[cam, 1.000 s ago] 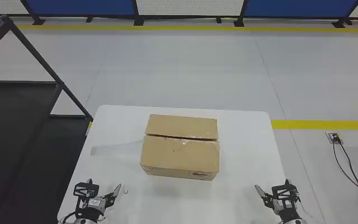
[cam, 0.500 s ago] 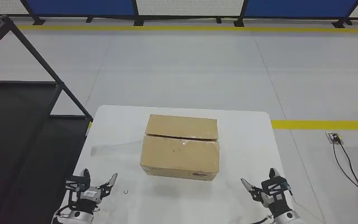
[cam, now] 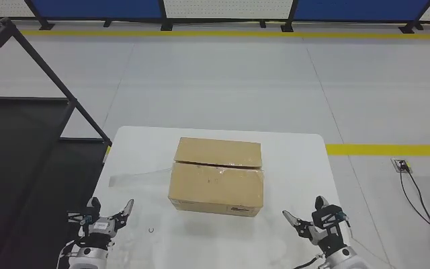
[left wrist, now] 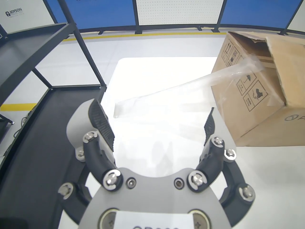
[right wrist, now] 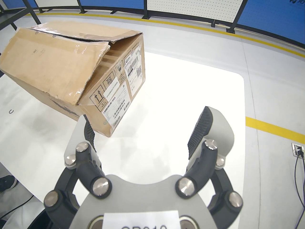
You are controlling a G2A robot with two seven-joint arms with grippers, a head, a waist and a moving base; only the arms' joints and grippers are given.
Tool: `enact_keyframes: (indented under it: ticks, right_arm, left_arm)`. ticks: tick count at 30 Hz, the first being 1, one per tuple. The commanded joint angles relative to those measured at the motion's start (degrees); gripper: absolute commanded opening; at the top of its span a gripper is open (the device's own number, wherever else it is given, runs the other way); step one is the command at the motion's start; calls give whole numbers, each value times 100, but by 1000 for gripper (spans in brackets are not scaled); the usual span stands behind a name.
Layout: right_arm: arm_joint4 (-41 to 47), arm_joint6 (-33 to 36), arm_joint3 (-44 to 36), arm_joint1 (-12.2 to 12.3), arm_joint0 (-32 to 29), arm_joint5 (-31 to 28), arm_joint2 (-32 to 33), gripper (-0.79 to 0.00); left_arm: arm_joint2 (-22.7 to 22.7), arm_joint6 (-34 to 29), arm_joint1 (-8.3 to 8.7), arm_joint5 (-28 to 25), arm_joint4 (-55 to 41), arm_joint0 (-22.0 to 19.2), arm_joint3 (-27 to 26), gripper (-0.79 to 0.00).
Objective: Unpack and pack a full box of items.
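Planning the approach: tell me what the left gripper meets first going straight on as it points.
Probably the clear tape strip trailing from the box, just ahead of the left gripper; depth is unclear.

Clearance at the box, near side.
You have bare table (cam: 295, 175) on the box's (cam: 216, 176) right flank and along its near face. The right gripper (cam: 302, 210) and left gripper (cam: 109, 205) hover at the near corners, fingers spread wide, both well apart from the cardboard. On the left, a clear tape strip (cam: 138, 177) trails from the box across the tabletop. A small C-shaped ring (cam: 152, 231) lies near the front edge. The black rack (cam: 40, 168) stands just beside the table's left edge.
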Motion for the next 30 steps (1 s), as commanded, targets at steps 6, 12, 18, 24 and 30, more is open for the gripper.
enact_keyframes:
  ticks: [6,12,18,24,30]
  right_arm:
    - [991,390,405,-39,768,-412,-345,0]
    - [1609,671,788,-33,1158,-1130,-451,0]
    - [2206,830,990,-14,1308,-1512,-319,0]
    - [2206,830,990,-14,1308,-1512,-319,0]
    - [2727,1060,1160,-2,1445,-1698,-288,0]
  left_arm:
    - [525,-361,-30,-350,284,-1129,678,0]
    - [923,-254,-61,-710,554,-1460,1015,0]
    - [1173,-101,-84,-975,712,-1526,1120,0]
    - [1320,-83,-110,-967,800,-1603,1131,0]
    - [1367,-32,-116,-994,890,-1526,1047,0]
